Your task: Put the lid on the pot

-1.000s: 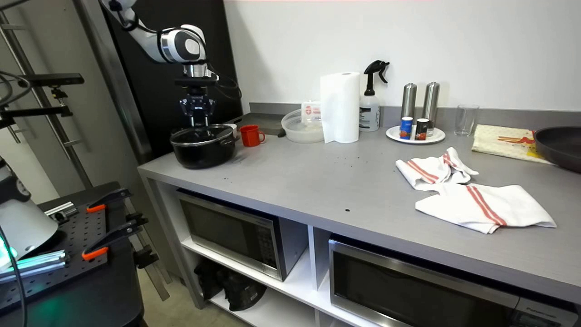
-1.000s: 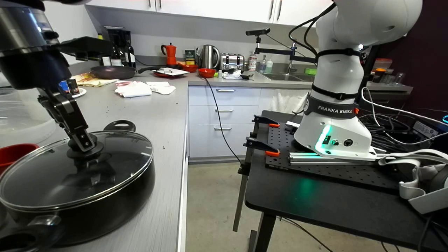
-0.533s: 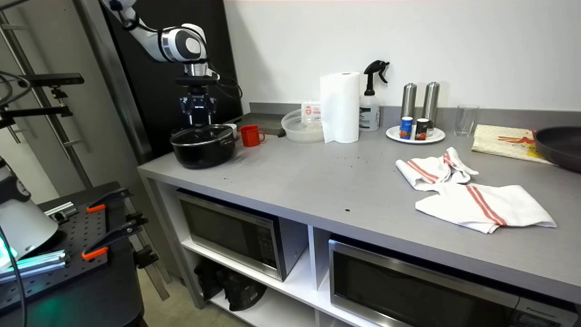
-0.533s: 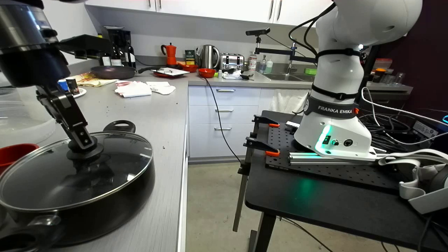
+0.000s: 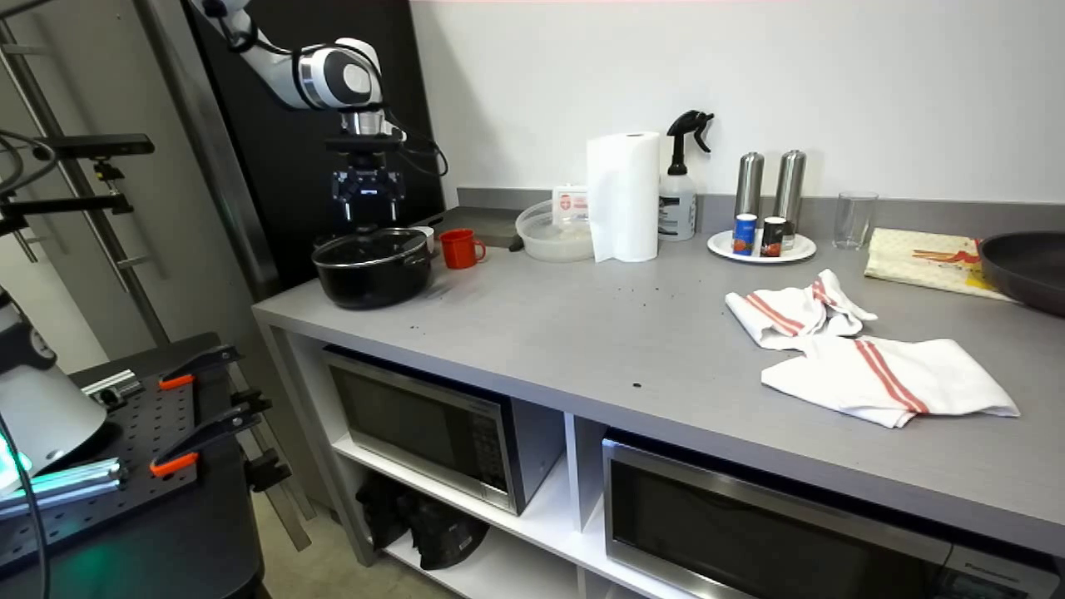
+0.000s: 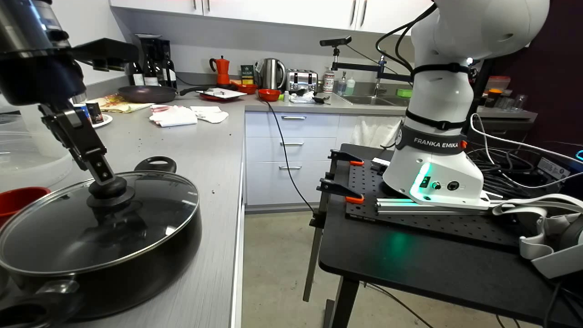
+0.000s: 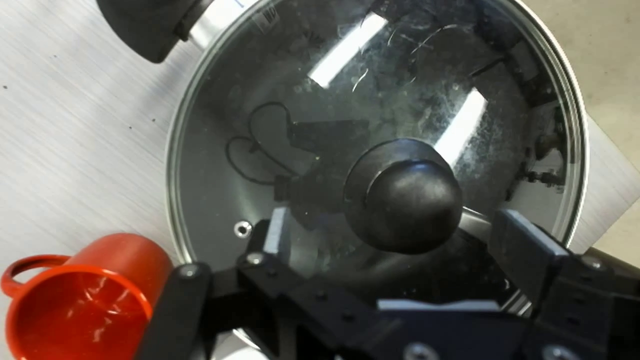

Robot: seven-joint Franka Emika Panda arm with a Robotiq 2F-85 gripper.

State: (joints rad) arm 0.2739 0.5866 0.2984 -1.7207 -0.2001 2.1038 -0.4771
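Observation:
The clear-glass lid (image 6: 155, 214) lies flat on the black pot (image 6: 150, 282), its metal rim following the pot's rim in both exterior views. From above, the wrist view shows the lid (image 7: 310, 115) covering the pot's whole mouth. Its dark round knob (image 7: 417, 205) stands between the spread fingers of my gripper (image 7: 394, 212), with a visible gap on either side. In an exterior view the gripper (image 5: 371, 212) is just over the lid with both fingers apart. Seen from the side, a fingertip (image 6: 104, 176) overlaps the top of the knob; contact cannot be told.
A red cup (image 5: 460, 249) stands close beside the pot, also in the wrist view (image 7: 85, 300). Behind it are a clear plastic bowl (image 5: 537, 237) and a paper towel roll (image 5: 624, 200). The grey counter's front edge (image 5: 349, 337) runs near the pot.
The fingers have spread from around the knob, and the gripper has risen slightly. The lid has settled a trace lower and stayed on the pot.

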